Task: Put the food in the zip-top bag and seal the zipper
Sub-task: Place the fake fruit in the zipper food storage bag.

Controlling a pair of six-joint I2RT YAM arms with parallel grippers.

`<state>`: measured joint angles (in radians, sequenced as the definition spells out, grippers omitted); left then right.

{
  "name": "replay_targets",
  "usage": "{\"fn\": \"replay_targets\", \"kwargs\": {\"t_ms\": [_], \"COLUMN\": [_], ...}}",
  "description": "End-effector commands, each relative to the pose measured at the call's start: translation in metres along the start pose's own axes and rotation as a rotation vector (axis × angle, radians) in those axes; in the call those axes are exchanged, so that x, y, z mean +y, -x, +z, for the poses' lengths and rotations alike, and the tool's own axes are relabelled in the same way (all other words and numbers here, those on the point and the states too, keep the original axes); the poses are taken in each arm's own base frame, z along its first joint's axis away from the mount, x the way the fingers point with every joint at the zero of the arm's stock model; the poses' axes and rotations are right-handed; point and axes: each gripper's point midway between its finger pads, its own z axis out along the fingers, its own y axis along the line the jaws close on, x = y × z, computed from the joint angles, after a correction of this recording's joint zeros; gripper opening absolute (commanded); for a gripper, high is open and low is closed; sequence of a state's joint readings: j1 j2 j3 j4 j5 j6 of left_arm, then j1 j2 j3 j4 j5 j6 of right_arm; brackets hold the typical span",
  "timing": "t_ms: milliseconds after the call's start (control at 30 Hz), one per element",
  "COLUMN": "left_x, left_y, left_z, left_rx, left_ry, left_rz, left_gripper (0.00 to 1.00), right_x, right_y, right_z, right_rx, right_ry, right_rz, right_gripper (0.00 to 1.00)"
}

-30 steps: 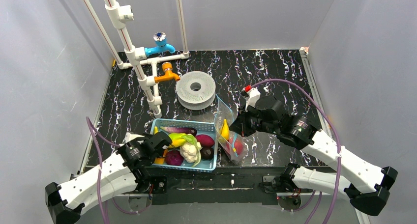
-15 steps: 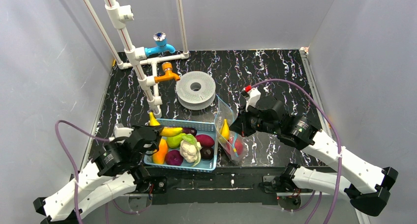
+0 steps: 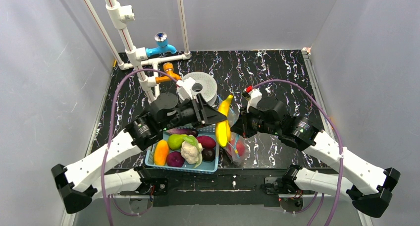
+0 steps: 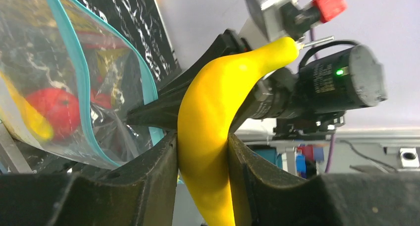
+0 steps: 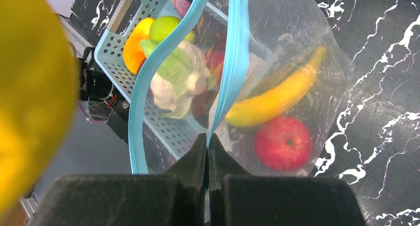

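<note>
My left gripper (image 3: 221,118) is shut on a yellow banana (image 3: 222,133) and holds it in the air over the open mouth of the zip-top bag (image 3: 237,150). In the left wrist view the banana (image 4: 213,112) stands between my fingers (image 4: 163,161), with the bag (image 4: 54,62) to the left. My right gripper (image 5: 207,142) is shut on one teal zipper strip (image 5: 233,62) and holds the mouth open. Inside the bag lie another banana (image 5: 277,99) and a red apple (image 5: 283,142).
The light-blue basket (image 3: 208,169) beside the bag holds an orange piece (image 3: 161,152), a green piece (image 3: 176,141), the cauliflower (image 3: 189,150), maroon pieces (image 3: 174,159) and the eggplant (image 3: 183,131). A grey spool (image 3: 198,89) and white pipes with taps (image 3: 148,62) stand behind.
My left arm lifted the banana out of the basket, swung back to the left, then came up and to the right over the bag's mouth. The right gripper kept still on the zipper.
</note>
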<state>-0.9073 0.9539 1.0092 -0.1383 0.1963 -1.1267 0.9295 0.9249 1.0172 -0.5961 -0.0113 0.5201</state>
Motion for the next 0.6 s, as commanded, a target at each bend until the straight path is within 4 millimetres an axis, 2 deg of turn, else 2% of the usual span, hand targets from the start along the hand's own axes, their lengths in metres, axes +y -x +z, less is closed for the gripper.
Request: {"fn": "replay_targets", "kwargs": {"t_ms": [0, 167, 300, 400, 567], "left_x": [-0.029, -0.022, -0.004, 0.018, 0.032], "left_y": [-0.020, -0.015, -0.007, -0.001, 0.008], "left_z": [0.006, 0.033, 0.047, 0.046, 0.037], "left_rx": [0.135, 0.100, 0.029, -0.055, -0.152], "left_ry": [-0.175, -0.203, -0.173, -0.125, -0.164], "left_rz": [0.076, -0.004, -0.111, -0.199, -0.320], "left_gripper": [0.29, 0.29, 0.29, 0.29, 0.32], "right_x": [0.010, 0.015, 0.020, 0.021, 0.020], "right_y": [0.019, 0.025, 0.028, 0.028, 0.027], "right_z": [-0.006, -0.007, -0.009, -0.010, -0.008], "right_rx": [-0.066, -0.093, -0.110, -0.115, -0.123], "right_ry": [0.033, 0.060, 0.084, 0.093, 0.090], "right_rz": [-0.004, 0.001, 0.006, 0.013, 0.024], "right_gripper": [0.01, 0.01, 0.01, 0.01, 0.01]}}
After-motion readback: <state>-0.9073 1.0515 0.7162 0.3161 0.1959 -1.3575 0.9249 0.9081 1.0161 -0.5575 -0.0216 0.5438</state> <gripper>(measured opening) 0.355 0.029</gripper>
